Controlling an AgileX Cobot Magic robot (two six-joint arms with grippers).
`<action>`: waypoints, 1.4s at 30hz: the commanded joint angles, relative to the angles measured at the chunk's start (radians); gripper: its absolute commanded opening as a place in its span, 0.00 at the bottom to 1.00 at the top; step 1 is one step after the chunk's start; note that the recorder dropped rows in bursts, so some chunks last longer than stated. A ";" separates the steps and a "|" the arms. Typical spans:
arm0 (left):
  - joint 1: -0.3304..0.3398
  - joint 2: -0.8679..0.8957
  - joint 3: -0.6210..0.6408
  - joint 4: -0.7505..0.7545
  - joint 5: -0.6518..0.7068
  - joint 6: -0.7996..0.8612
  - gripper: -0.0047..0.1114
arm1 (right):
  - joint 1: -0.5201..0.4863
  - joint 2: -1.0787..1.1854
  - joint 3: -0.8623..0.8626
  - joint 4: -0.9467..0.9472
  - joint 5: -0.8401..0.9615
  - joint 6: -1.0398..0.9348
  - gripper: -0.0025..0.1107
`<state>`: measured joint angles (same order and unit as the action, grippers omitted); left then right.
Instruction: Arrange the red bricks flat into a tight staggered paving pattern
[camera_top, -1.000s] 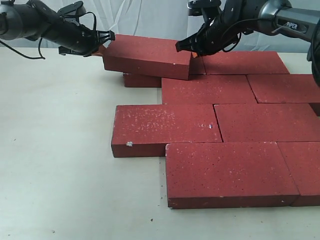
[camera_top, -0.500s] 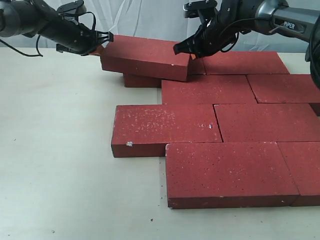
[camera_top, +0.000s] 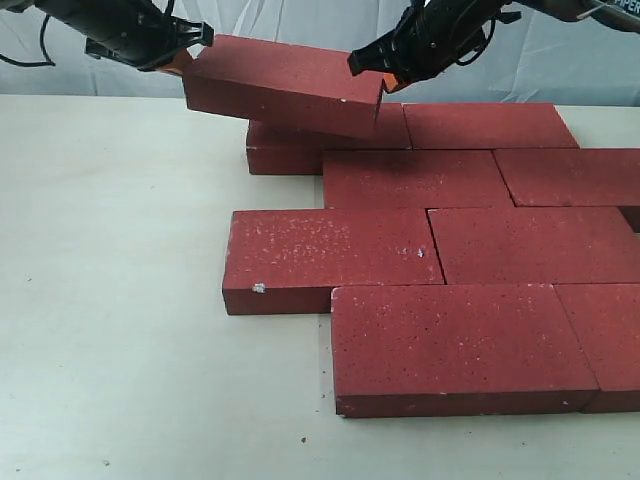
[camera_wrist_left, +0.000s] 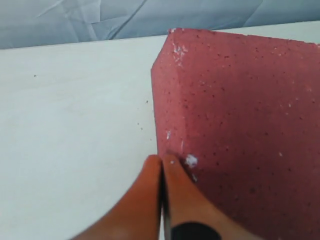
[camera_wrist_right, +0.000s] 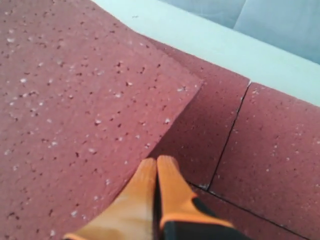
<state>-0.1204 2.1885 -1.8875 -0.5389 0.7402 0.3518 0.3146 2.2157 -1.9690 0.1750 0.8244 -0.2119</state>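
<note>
One red brick (camera_top: 285, 85) hangs tilted above the far row, pinched end to end between my two arms. My left gripper (camera_top: 188, 58) is shut, its orange fingertips (camera_wrist_left: 175, 167) pressed against the brick's left end face (camera_wrist_left: 240, 125). My right gripper (camera_top: 372, 82) is shut too, its tips (camera_wrist_right: 167, 167) against the brick's right edge (camera_wrist_right: 75, 90). Beneath it lies another red brick (camera_top: 290, 150), partly hidden. Several more red bricks lie flat in staggered rows: a middle row (camera_top: 415, 178), a nearer row (camera_top: 335, 255) and the front row (camera_top: 455, 345).
The pale tabletop (camera_top: 110, 280) stretches left of the bricks. A grey-blue cloth backdrop (camera_top: 290, 25) hangs behind. The far-row brick (camera_top: 490, 125) lies right of the lifted one, and paved bricks run off the right edge (camera_top: 610, 340).
Both arms have risen with the brick squeezed between them; it now hangs higher and has shifted slightly left, uncovering more of the brick below.
</note>
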 joint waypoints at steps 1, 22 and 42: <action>0.002 -0.059 0.069 -0.006 0.021 -0.013 0.04 | 0.050 -0.020 -0.004 0.009 0.021 -0.005 0.01; 0.146 -0.349 0.580 0.060 -0.136 -0.012 0.04 | 0.290 -0.024 -0.004 0.040 -0.051 0.030 0.01; 0.231 -0.362 0.664 0.084 -0.245 -0.012 0.04 | 0.338 0.139 -0.004 0.057 -0.230 0.032 0.01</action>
<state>0.1235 1.8365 -1.2269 -0.4158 0.4792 0.3479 0.6320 2.3507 -1.9670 0.1666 0.6597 -0.1788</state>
